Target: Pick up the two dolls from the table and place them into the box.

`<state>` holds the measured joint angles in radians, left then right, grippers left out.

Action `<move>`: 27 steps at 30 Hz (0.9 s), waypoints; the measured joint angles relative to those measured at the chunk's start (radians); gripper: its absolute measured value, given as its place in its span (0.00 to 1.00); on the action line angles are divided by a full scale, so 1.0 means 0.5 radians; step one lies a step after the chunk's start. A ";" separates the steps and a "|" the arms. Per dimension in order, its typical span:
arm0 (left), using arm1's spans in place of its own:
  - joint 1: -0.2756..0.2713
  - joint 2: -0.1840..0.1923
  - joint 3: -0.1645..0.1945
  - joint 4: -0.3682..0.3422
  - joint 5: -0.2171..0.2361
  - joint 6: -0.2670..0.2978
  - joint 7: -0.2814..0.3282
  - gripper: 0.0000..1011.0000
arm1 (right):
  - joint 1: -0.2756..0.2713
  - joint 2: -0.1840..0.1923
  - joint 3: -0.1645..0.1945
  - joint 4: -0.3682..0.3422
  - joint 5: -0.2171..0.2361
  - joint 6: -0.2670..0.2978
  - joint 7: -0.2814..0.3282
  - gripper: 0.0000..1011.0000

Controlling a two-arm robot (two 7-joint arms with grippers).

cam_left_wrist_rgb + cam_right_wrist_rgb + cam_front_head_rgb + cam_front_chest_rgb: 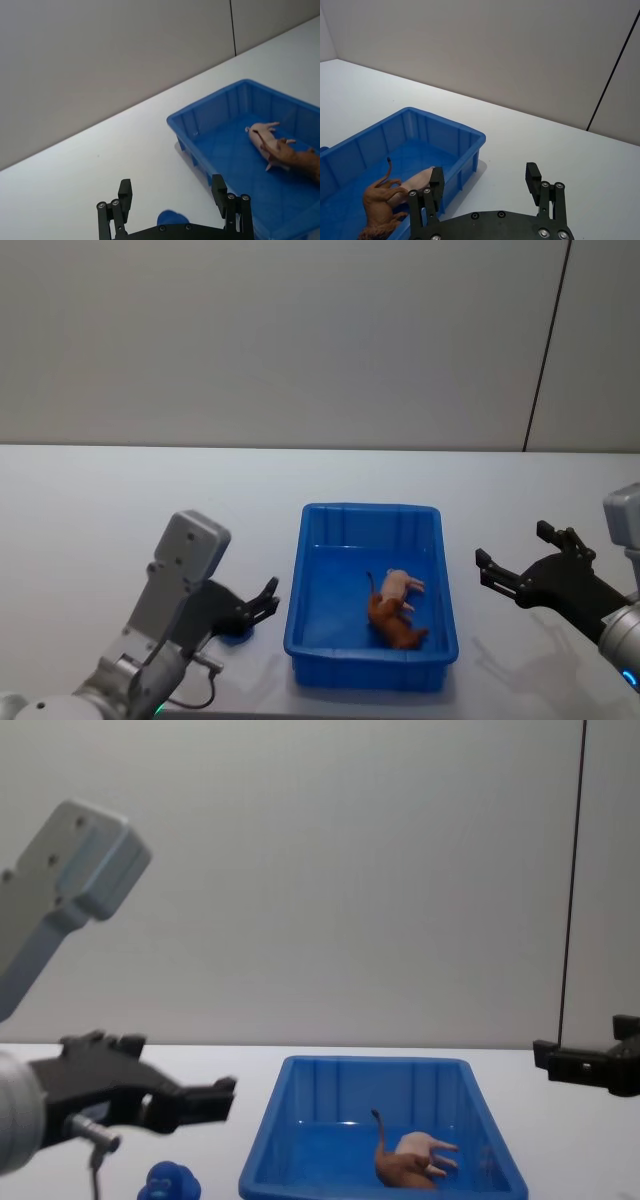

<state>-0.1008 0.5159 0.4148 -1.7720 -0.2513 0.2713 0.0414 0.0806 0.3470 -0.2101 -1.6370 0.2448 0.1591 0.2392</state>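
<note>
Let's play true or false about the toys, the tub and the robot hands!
1. The brown animal lies inside the blue tub. True.
2. The pink toy is on the table outside the tub. False: it lies in the tub, touching the brown animal.
3. A blue toy sits on the table by the left gripper. True.
4. The right gripper holds a toy. False: it is open and empty, to the right of the tub.
</note>
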 joint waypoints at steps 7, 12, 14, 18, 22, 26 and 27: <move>0.060 0.049 -0.023 0.022 -0.068 0.028 0.007 0.99 | -0.001 0.002 0.002 0.000 0.002 -0.001 0.000 0.99; 0.064 0.058 -0.034 0.081 -0.077 0.035 -0.044 0.99 | -0.002 0.003 0.003 0.000 0.003 -0.002 0.000 0.99; 0.060 0.058 -0.036 0.102 -0.072 0.035 -0.066 0.99 | -0.002 0.003 0.003 0.000 0.003 -0.003 0.000 0.99; 0.026 0.048 -0.042 0.182 -0.042 0.032 -0.151 0.99 | -0.002 0.004 0.004 0.000 0.003 -0.003 0.000 0.99; -0.008 0.033 -0.043 0.248 -0.012 0.021 -0.221 0.99 | -0.002 0.004 0.004 0.000 0.003 -0.003 0.000 0.99; -0.067 0.003 -0.044 0.353 0.046 -0.003 -0.327 0.99 | -0.002 0.005 0.004 0.000 0.003 -0.003 0.000 0.99; -0.077 -0.003 -0.044 0.371 0.055 -0.008 -0.345 0.99 | -0.002 0.005 0.004 0.000 0.003 -0.003 0.000 0.99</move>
<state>-0.1393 0.5147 0.3928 -1.5866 -0.2237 0.2675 -0.1312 0.0795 0.3495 -0.2082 -1.6370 0.2464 0.1577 0.2394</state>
